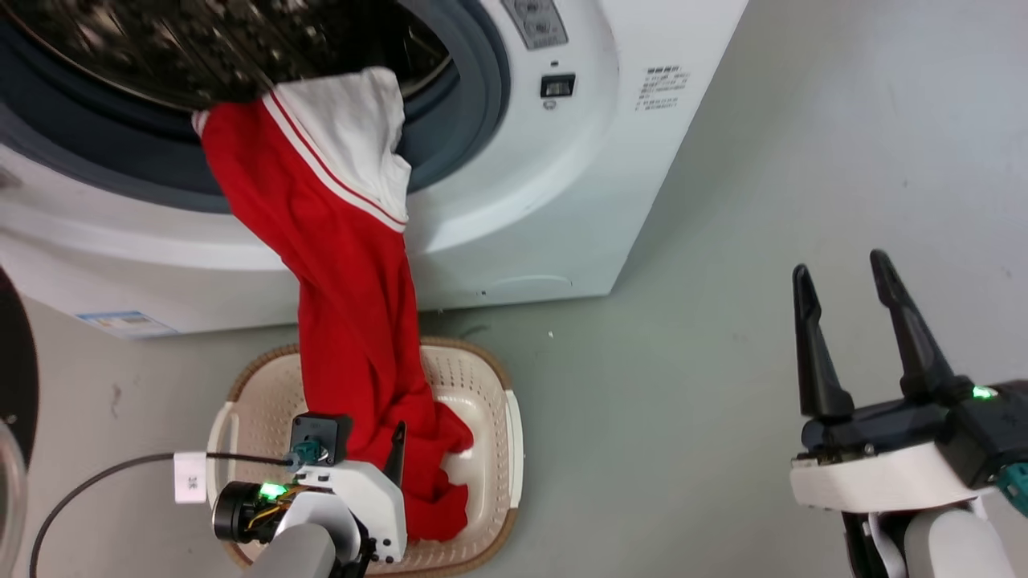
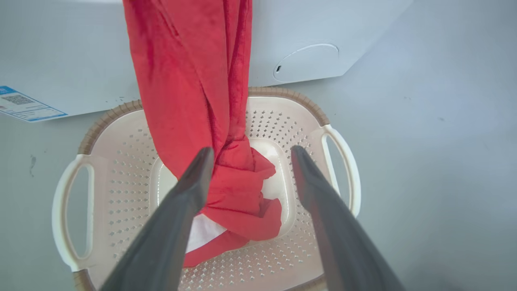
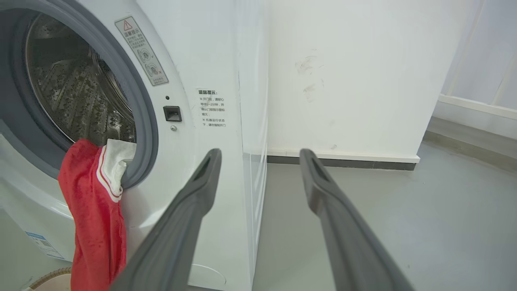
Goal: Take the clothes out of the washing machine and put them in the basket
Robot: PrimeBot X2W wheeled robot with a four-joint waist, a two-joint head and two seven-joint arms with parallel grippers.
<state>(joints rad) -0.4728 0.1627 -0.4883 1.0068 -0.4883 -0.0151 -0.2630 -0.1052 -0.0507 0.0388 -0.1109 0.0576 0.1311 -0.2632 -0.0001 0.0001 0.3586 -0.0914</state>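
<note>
Head: downward, washing machine [image 1: 522, 201] and basket [image 1: 482, 393]; left wrist: close over same basket

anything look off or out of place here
Yes: the garment hangs half out, its top draped over the door rim of the washer while its lower end sits in the basket. Nothing looks spilled or damaged.

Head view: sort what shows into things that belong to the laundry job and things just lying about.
Belongs to the job:
red garment, draped from the washing machine into the basket
left hand, open at the cloth

Just about:
right hand, open above the floor
cable with white tag
blue-edged sticker on the machine
</note>
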